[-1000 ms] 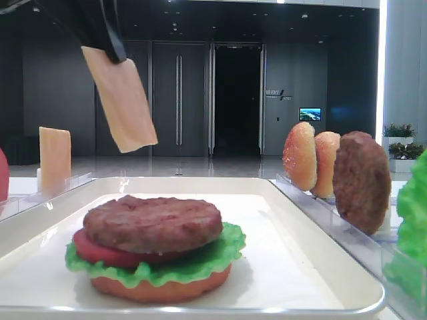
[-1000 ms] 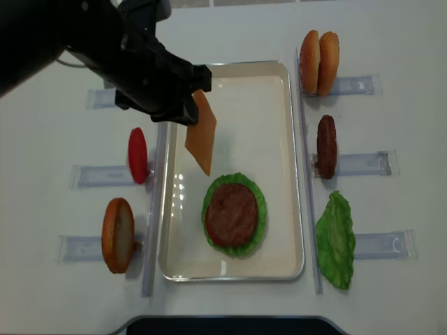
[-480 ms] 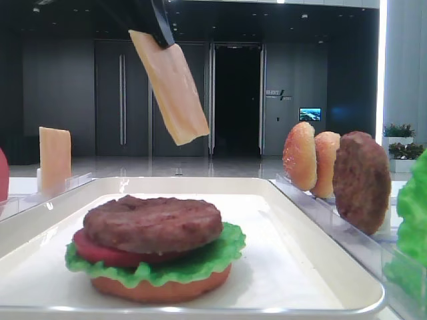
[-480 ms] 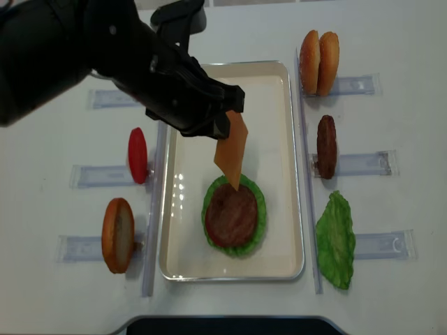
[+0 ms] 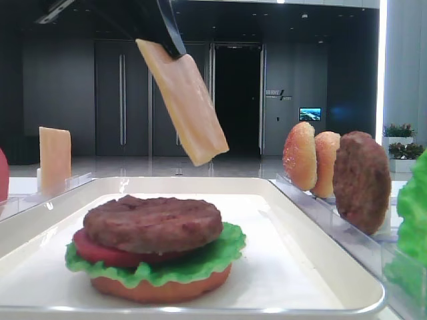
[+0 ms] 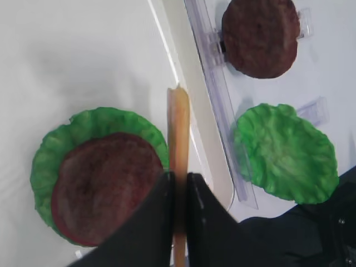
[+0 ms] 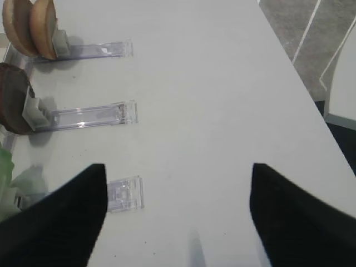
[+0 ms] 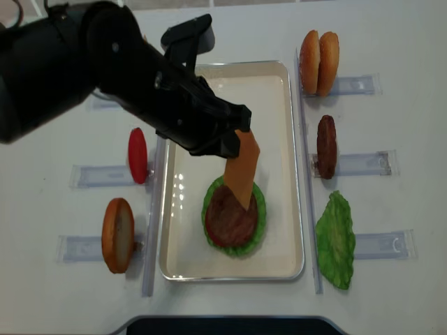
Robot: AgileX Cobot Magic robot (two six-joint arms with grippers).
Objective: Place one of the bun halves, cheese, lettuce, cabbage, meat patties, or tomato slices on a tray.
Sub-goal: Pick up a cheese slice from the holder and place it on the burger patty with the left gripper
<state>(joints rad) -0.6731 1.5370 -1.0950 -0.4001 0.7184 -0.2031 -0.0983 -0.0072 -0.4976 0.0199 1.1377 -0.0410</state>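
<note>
1. Carried rightward, the cheese now hangs above the meat patty on the tray.
2. Left gripper jaws pinch its edge.
3. Next: lower flat, release.

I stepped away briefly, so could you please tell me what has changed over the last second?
The left gripper, still shut on the cheese, carried it rightward from the tray's left side to hang above the stacked meat patty. Nothing was released; the stack and racked items stayed put.
</note>
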